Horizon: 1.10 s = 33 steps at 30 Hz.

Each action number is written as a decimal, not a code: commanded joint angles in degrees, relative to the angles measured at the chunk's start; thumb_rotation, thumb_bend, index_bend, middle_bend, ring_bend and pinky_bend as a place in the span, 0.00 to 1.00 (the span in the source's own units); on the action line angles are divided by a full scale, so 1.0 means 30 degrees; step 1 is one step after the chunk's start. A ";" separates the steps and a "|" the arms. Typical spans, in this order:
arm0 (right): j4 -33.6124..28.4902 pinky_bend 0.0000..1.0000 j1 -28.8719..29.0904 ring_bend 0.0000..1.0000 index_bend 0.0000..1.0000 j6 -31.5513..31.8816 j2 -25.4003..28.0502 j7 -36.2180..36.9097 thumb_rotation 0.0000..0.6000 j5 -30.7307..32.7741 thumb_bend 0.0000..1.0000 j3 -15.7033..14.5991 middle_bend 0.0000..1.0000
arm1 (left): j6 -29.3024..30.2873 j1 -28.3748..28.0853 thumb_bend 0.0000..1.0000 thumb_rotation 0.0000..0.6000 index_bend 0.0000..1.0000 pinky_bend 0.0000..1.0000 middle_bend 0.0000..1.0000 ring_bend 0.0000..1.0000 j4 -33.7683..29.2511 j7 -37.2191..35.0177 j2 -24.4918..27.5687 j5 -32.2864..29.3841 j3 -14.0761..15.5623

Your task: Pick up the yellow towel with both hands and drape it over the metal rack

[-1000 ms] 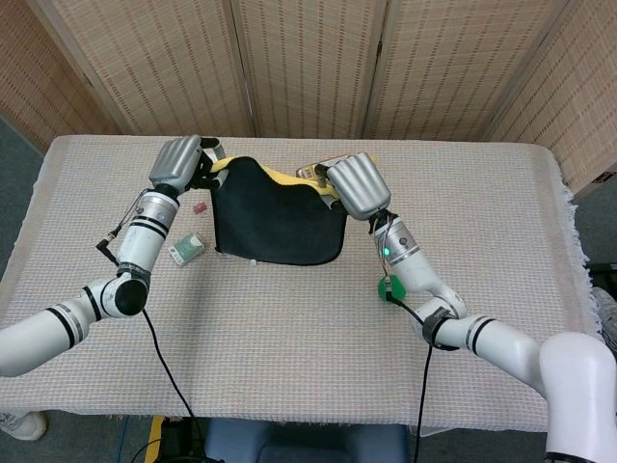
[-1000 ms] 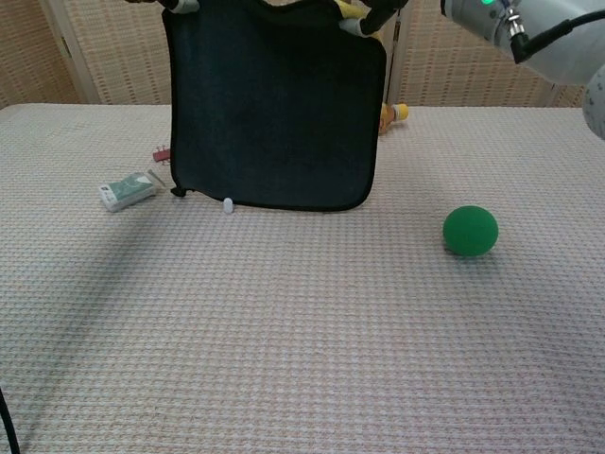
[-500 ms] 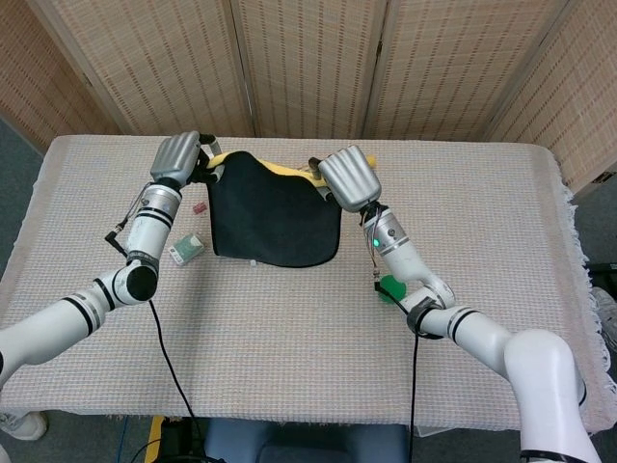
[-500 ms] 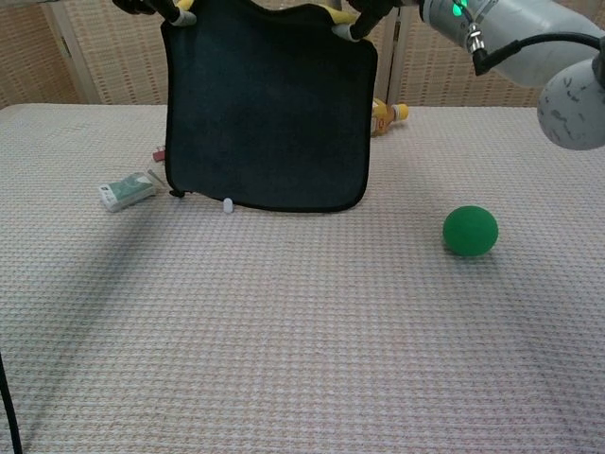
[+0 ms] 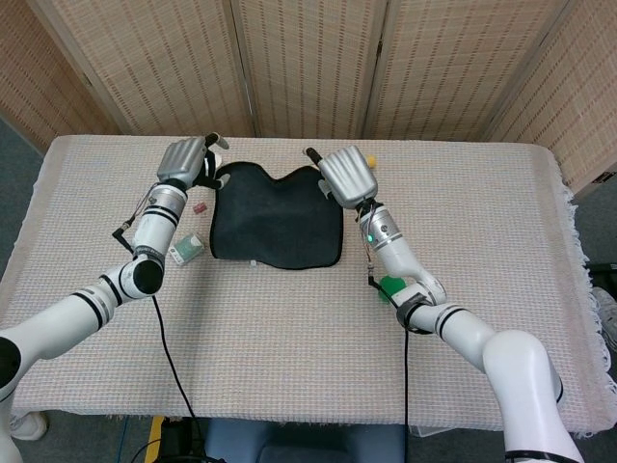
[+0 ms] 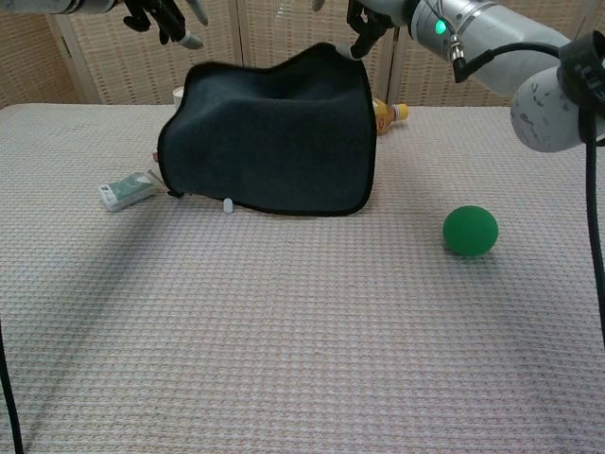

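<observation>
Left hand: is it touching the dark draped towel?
Apart. The chest view shows woven screen background between the left hand and the dark draped towel.

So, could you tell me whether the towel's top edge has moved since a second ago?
Yes. The towel has dropped: its top edge now sits partway up the screen panels instead of reaching the frame top.

The towel [image 6: 274, 142] shows a dark, near-black face with a thin black edge binding. The surface [image 6: 284, 331] wears a beige cloth in a fine waffle weave. The ball [image 6: 470, 230] is plain green. A small pack [image 6: 127, 190] is pale green and white. The bottle [image 6: 388, 114] is yellow. Each robot hand, left [image 5: 186, 160] and right [image 5: 346, 174], is silver-grey with black fingers. The screen [image 5: 308, 58] is tan woven reed.
</observation>
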 commanded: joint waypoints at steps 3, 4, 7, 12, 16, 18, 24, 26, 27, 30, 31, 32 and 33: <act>-0.0319 1.00 -0.0195 1.00 0.00 0.0062 0.0244 -0.0169 1.00 0.0236 0.21 0.0007 0.85 | -0.0129 -0.0058 0.26 1.00 0.10 0.71 0.33 0.31 -0.0123 -0.0016 0.0024 -0.0075 0.0089; -0.0401 1.00 -0.0256 1.00 0.00 0.0146 0.0310 -0.0164 1.00 0.0237 0.19 -0.0010 0.85 | -0.0130 -0.0047 0.26 1.00 0.09 0.64 0.29 0.27 -0.0182 -0.0045 0.0049 -0.0060 0.0101; -0.0846 1.00 -0.0555 1.00 0.00 0.0477 0.0658 -0.0028 1.00 0.0209 0.17 -0.0083 0.84 | 0.0111 0.0119 0.25 1.00 0.06 0.49 0.24 0.18 -0.0430 -0.0324 0.0146 0.0044 0.0027; -0.2792 1.00 -0.1597 0.97 0.00 0.1215 0.1914 0.0306 1.00 0.0111 0.17 -0.0354 0.79 | 0.0598 0.0939 0.24 1.00 0.06 0.43 0.23 0.16 -0.1703 -0.1275 0.0837 0.0691 -0.0184; -0.5245 1.00 -0.2730 0.93 0.00 0.1644 0.3475 0.0100 1.00 0.0113 0.17 -0.0745 0.76 | 0.1820 0.1947 0.24 1.00 0.07 0.43 0.23 0.16 -0.3277 -0.2041 0.1393 0.1530 -0.0258; -0.6878 0.98 -0.3434 0.90 0.00 0.1816 0.4476 -0.0157 1.00 0.0171 0.17 -0.1029 0.73 | 0.2529 0.2577 0.24 1.00 0.08 0.42 0.23 0.16 -0.4289 -0.2250 0.1772 0.1844 -0.0139; -1.1755 0.86 -0.5677 0.75 0.16 0.2897 0.7551 -0.0124 1.00 -0.0474 0.23 -0.2255 0.61 | 0.6203 0.4460 0.24 1.00 0.10 0.41 0.23 0.16 -0.7711 -0.0761 0.3105 0.3498 0.1205; -1.3068 0.78 -0.6327 0.66 0.17 0.3126 0.8484 -0.0257 1.00 -0.0616 0.25 -0.2676 0.55 | 0.7268 0.5204 0.24 1.00 0.11 0.41 0.23 0.16 -0.9057 -0.0986 0.3492 0.3853 0.1260; -1.3859 0.75 -0.6764 0.62 0.17 0.3327 0.9048 -0.0370 1.00 -0.0661 0.25 -0.2922 0.53 | 0.7982 0.5693 0.24 1.00 0.11 0.41 0.23 0.16 -0.9851 -0.1053 0.3744 0.4266 0.1382; -1.5631 0.63 -0.7938 0.48 0.19 0.4041 1.0246 -0.0083 1.00 -0.0918 0.26 -0.3536 0.47 | 0.9830 0.6893 0.24 1.00 0.13 0.41 0.23 0.16 -1.1495 -0.0746 0.4302 0.5573 0.2004; -1.6055 0.59 -0.8299 0.43 0.21 0.4251 1.0588 0.0058 1.00 -0.1077 0.26 -0.3774 0.45 | 1.0324 0.7250 0.24 1.00 0.14 0.40 0.23 0.16 -1.1941 -0.0637 0.4445 0.5892 0.2200; -1.6547 0.54 -0.8792 0.38 0.22 0.4564 1.1026 0.0212 1.00 -0.1340 0.26 -0.4123 0.43 | 1.0910 0.7719 0.24 1.00 0.14 0.40 0.23 0.16 -1.2535 -0.0519 0.4643 0.6263 0.2449; -1.6850 0.50 -0.9161 0.35 0.22 0.4834 1.1304 0.0293 1.00 -0.1522 0.26 -0.4366 0.41 | 1.1282 0.8069 0.24 1.00 0.15 0.39 0.23 0.16 -1.2993 -0.0435 0.4823 0.6504 0.2643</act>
